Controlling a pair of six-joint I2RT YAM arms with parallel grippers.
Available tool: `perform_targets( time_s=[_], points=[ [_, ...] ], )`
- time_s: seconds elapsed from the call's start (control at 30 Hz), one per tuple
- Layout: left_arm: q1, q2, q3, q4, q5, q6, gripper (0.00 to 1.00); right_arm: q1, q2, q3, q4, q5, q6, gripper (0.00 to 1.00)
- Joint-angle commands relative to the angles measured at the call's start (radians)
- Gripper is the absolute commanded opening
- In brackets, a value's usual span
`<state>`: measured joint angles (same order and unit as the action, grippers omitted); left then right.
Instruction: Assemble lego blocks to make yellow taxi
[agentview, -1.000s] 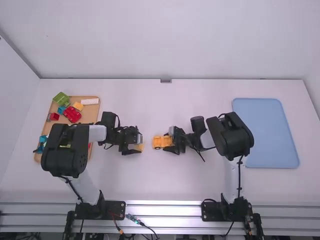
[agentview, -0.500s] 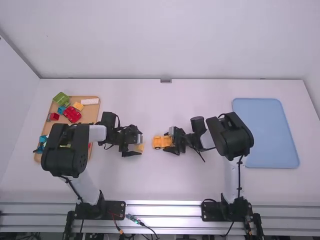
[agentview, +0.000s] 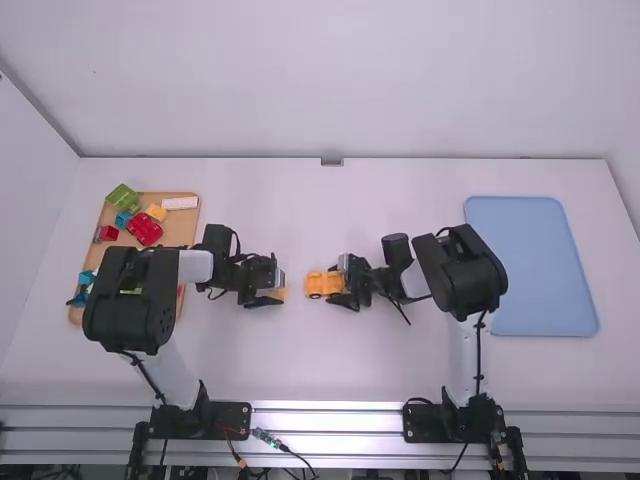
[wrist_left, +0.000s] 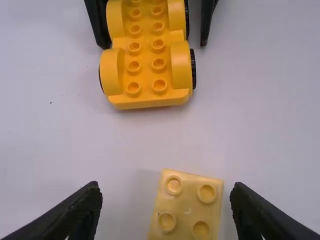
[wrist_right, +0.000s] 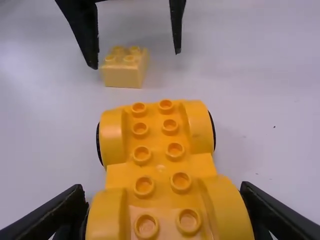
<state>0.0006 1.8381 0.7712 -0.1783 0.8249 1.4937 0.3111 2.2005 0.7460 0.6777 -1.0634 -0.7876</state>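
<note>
Yellow plastic car base with bumps on top and black wheels (wrist_right: 160, 170) lies flat near the middle of the table (agentview: 330, 370), bumps up. That way, new blocks can be pushed down onto it. Its back part is between the two fingers of the right gripper (wrist_right: 162, 187). They are spread, and in the left wrist view there is a gap beside one wheel, so I don't think they pinch it. They may be there to stop it from sliding when a block gets pressed on. The other end pokes out toward the left arm, so there is room to build.

Just past that end is a small pale yellow block with four bumps (wrist_left: 187, 212), also flat on the table and apart from the base. The left gripper (wrist_left: 166, 187) has its fingers wide, one on each side of the block. That looks like a good place to squeeze it and pick it up. It should be kept level, or the bumps may not fit.

Farther out, on the left arm's side, a tan tray (agentview: 180, 228) keeps spare pieces together: a green block (agentview: 124, 198), a red piece (agentview: 145, 230) and another yellow block (agentview: 156, 212). A flat blue tray (agentview: 530, 265) lies on the right arm's side, maybe for the finished taxi.
</note>
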Motion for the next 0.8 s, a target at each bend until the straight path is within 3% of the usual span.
perform_targets(
  time_s=[0.0, 0.53, 0.77],
  points=[
    [-0.006, 0.014, -0.013, -0.01, 0.006, 0.014, 0.67, 0.003, 0.021, -0.004, -0.014, 0.016, 0.031, 0.8],
    [-0.006, 0.014, -0.014, -0.032, -0.027, 0.014, 0.6, 0.017, 0.021, 0.0, -0.012, 0.016, 0.024, 0.8],
    [-0.005, 0.014, -0.065, 0.055, -0.027, 0.014, 0.59, 0.017, 0.021, 0.006, -0.016, 0.013, 0.025, 0.8]
  ],
)
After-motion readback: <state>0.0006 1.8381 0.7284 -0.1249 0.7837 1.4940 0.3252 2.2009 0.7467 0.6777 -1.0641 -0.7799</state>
